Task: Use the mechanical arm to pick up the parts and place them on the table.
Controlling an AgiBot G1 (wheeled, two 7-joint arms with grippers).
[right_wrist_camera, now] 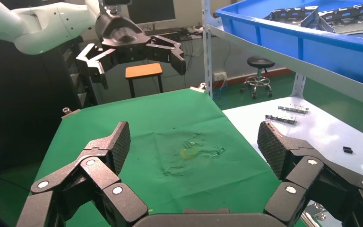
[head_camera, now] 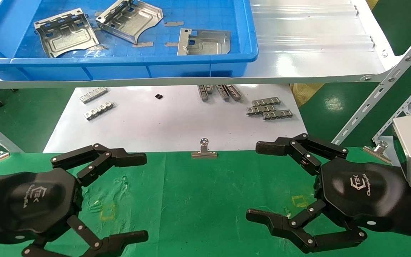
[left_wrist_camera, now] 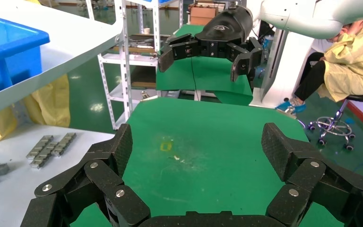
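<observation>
Left end effector (head_camera: 139,196): positioned above the near left area of the green counter (head_camera: 205,200), fingers spread wide, nothing held. Same condition confirmed in the left wrist view (left_wrist_camera: 196,151), green cloth visible between the fingers.

Right end effector (head_camera: 259,182): positioned above the near right area of the counter, fingers spread wide, nothing held. Same condition confirmed in the right wrist view (right_wrist_camera: 194,149).

Both units level with each other, well apart, fingertips pointing toward one another across the cloth.

Parts: three silvery plates inside the blue bin (head_camera: 191,62) on the white shelf (head_camera: 316,46), beyond and above the counter. First plate (head_camera: 66,33) at the bin's left; second plate (head_camera: 130,19) at centre, tilted; third plate (head_camera: 204,42) at right, near the front wall.

Other items: binder clip (head_camera: 204,150) on the far counter edge, at centre. White sheet (head_camera: 177,121) below the shelf, carrying small slotted strips (head_camera: 269,109). Yellow square mark (head_camera: 107,211) on the cloth near the left unit.
</observation>
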